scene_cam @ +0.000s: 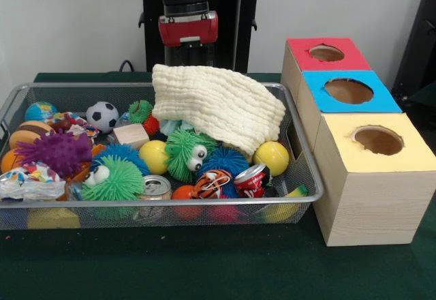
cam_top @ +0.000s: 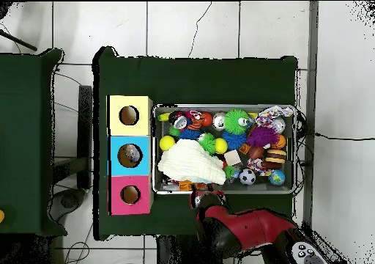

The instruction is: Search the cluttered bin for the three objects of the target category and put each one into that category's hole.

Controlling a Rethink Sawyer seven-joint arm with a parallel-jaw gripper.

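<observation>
The arm comes down behind the far rim of the wire basket (scene_cam: 13,102), and its hand (scene_cam: 187,58) is hidden behind a cream cloth (scene_cam: 218,106) that drapes over the far right part of the pile; I cannot tell whether the hand is spread or pinching the cloth. The target category is not shown, so the wanted three could be among the yellow balls (scene_cam: 271,157), the cans (scene_cam: 252,179), or the fuzzy toys (scene_cam: 184,151), all lying in the basket. The red box (scene_cam: 325,54), blue box (scene_cam: 349,92) and yellow box (scene_cam: 378,140) stand in a row just beside the basket on the desk (scene_cam: 204,266). The likely trouble is the cloth: it covers part of the pile and may hide a target, and if lifted it could drag light toys out over the rim. The round balls would probably roll off if nudged.
</observation>
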